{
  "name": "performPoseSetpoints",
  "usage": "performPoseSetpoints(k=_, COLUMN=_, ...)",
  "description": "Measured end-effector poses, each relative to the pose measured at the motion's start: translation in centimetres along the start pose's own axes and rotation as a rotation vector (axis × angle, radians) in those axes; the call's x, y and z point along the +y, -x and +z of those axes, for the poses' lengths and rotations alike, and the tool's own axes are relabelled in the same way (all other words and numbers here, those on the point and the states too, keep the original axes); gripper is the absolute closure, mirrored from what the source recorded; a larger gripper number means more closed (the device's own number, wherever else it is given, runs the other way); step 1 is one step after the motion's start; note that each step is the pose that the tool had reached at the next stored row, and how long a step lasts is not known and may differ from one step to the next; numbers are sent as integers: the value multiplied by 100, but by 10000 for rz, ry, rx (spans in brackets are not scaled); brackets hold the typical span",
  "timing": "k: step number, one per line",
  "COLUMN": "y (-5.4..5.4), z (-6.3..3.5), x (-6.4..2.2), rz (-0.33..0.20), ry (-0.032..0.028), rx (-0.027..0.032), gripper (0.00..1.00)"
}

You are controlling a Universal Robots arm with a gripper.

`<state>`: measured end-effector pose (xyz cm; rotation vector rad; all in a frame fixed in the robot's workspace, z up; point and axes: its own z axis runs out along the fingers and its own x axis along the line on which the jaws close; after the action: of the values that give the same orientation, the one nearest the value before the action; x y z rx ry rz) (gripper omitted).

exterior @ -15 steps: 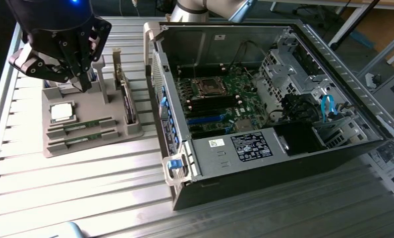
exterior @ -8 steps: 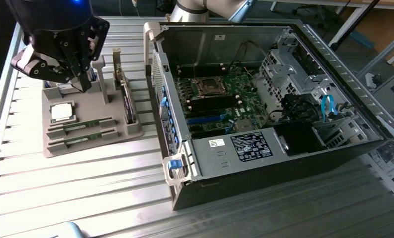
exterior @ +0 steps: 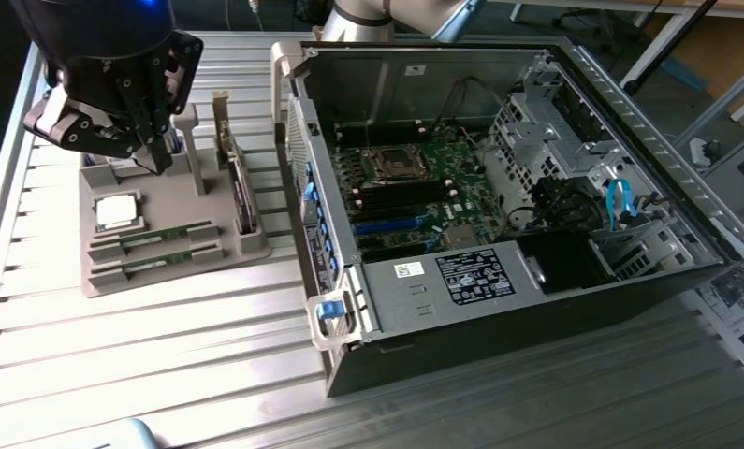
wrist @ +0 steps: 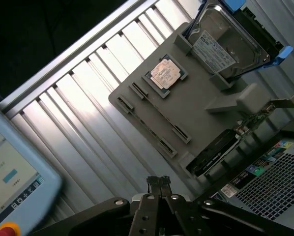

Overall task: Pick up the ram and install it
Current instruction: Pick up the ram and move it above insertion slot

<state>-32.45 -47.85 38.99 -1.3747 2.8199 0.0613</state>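
No legible text; unreadable labels on the hard drive (wrist: 220, 49) and power supply (exterior: 478, 278)

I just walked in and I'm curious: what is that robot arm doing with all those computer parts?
The robot arm's gripper hovers above a gray tray that sits beside an open computer case. Its fingers are shut and hold nothing. Two ram sticks sit in slots on the tray, next to a silver CPU chip. Neither stick has been picked up yet.
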Motion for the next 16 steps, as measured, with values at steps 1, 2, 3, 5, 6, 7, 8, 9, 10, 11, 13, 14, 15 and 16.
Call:
performPoseSetpoints(k=1, y=0, z=0, x=0, rz=-81, ry=0, rx=5, gripper=89)
performPoseSetpoints(k=2, y=0, z=0, x=0, rz=-164, ry=1, rx=10, gripper=89)
performPoseSetpoints(k=3, y=0, z=1, x=0, rz=-245, ry=1, rx=13, gripper=89)
performPoseSetpoints(k=5, y=-1, z=1, x=1, rz=-444, ry=2, rx=25, gripper=89)
performPoseSetpoints(k=6, y=-1, z=1, x=1, rz=-530, ry=2, rx=30, gripper=89)
performPoseSetpoints(k=7, y=-1, z=2, x=1, rz=-614, ry=2, rx=34, gripper=89)
performPoseSetpoints(k=8, y=-1, z=2, x=1, rz=-704, ry=2, rx=39, gripper=89)
performPoseSetpoints(k=9, y=-1, z=2, x=1, rz=-788, ry=3, rx=44, gripper=89)
performPoseSetpoints(k=10, y=-1, z=3, x=1, rz=-880, ry=4, rx=48, gripper=89)
performPoseSetpoints(k=11, y=-1, z=3, x=2, rz=-974, ry=4, rx=53, gripper=89)
performPoseSetpoints(k=13, y=-1, z=4, x=2, rz=-1166, ry=6, rx=61, gripper=89)
performPoseSetpoints(k=14, y=-2, z=5, x=2, rz=-1258, ry=7, rx=66, gripper=89)
performPoseSetpoints(k=15, y=-2, z=5, x=2, rz=-1339, ry=7, rx=70, gripper=89)
performPoseSetpoints(k=16, y=-2, z=6, x=2, rz=-1485, ry=7, rx=78, gripper=89)
